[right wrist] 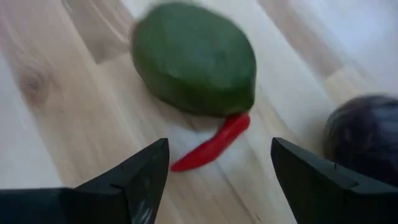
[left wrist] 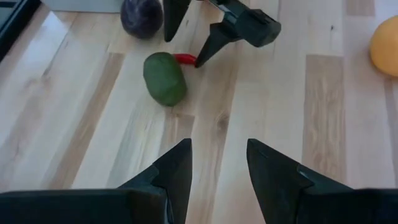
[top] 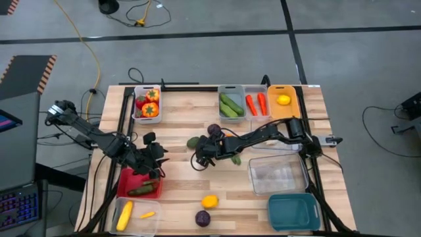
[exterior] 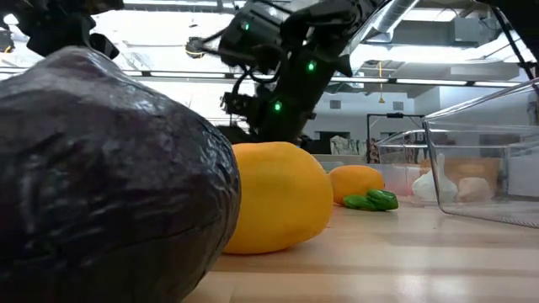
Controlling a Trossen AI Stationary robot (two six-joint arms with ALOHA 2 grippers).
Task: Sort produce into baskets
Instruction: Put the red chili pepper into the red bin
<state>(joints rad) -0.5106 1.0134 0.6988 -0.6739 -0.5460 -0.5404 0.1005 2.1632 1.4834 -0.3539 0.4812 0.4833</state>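
**Produce scattered, right gripper low over a red chili**

Produce up close: a purple round [exterior: 101,177] fills the low view, a lemon [exterior: 278,198] just behind it. Mid-table, the right gripper [right wrist: 217,163] hangs low, jaws spread wide, a red chili [right wrist: 212,144] between its fingertips, touching a green round [right wrist: 194,59]. Left gripper [left wrist: 219,163] hovers near the red basket [top: 125,184], jaws narrowly parted, holding nothing. Far edge: baskets with peppers [top: 148,103], cucumbers [top: 230,105], carrots [top: 256,103].

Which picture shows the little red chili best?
The right wrist view: the red chili lies close, between the right gripper's open fingers. The left wrist view shows a bit beside the green fruit. The others hide it.
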